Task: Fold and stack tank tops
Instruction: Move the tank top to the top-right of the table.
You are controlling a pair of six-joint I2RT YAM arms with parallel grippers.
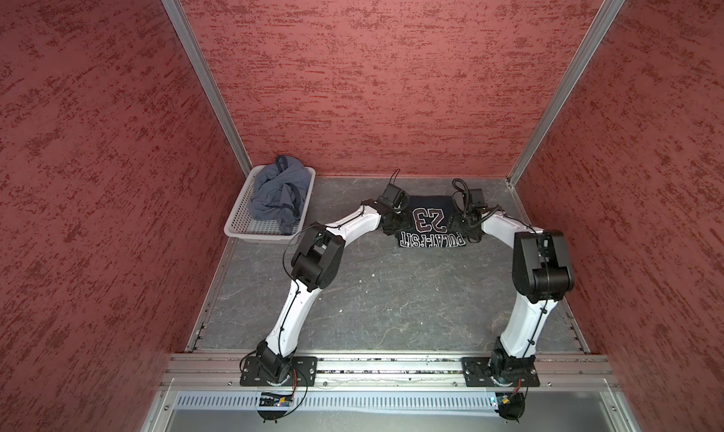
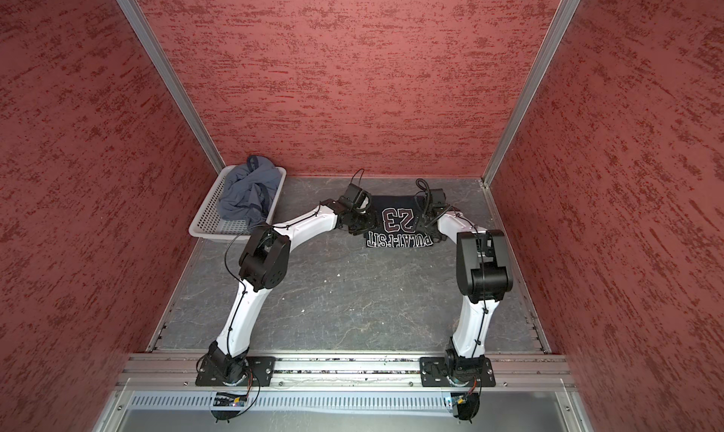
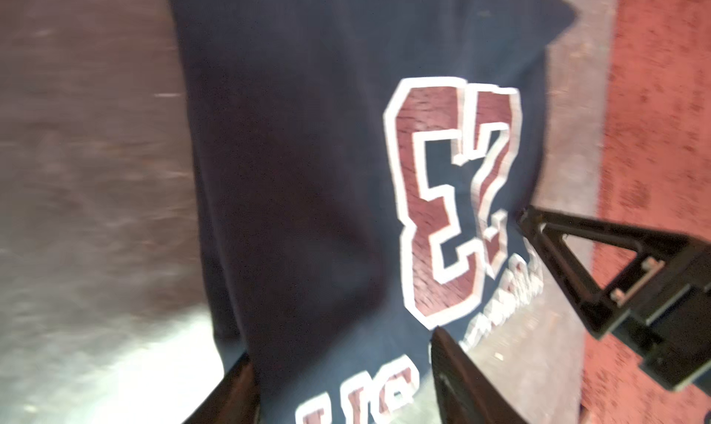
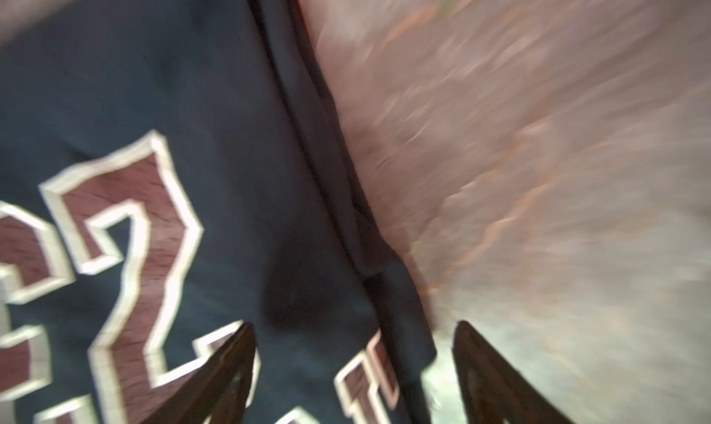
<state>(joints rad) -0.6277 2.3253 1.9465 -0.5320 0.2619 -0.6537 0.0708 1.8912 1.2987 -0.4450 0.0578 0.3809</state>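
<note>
Left gripper (image 3: 342, 349): jaws spread, nothing pinched. The fingers straddle the left side edge of the folded dark navy cotton tank top (image 1: 429, 222), which has a maroon "23" and white-edged lettering.

Right gripper (image 4: 354, 326): jaws also apart, set over the opposite side edge, where stacked cloth layers show in the right wrist view. Both wrist views are blurred, so I cannot tell whether the fingertips touch the cloth.

Navy top: lies as a compact rectangle on the grey veined tabletop (image 1: 372, 293), toward the far wall, between the two grippers, print side up. It looks mostly folded.

Handling, as judged:
- Light, limp knit with no stiffness. It will sag and open up if lifted by one layer.
- The printed patch is probably a little stiffer and tackier than the plain cloth.
- Best hold is a pinch through all layers at both side edges at once, low to the table, so the fold rises together.
- Not fragile. The main risk is cloth slipping out of a shallow pinch.

Further out: a crumpled slate blue-grey tank top (image 1: 278, 195) with navy trim is heaped in the white perforated plastic basket (image 1: 258, 228) at the far left corner, well apart from the navy one. It is unfolded and bunched, with straps buried in the heap. A grab there would likely catch several layers, and it will need spreading flat first.
</note>
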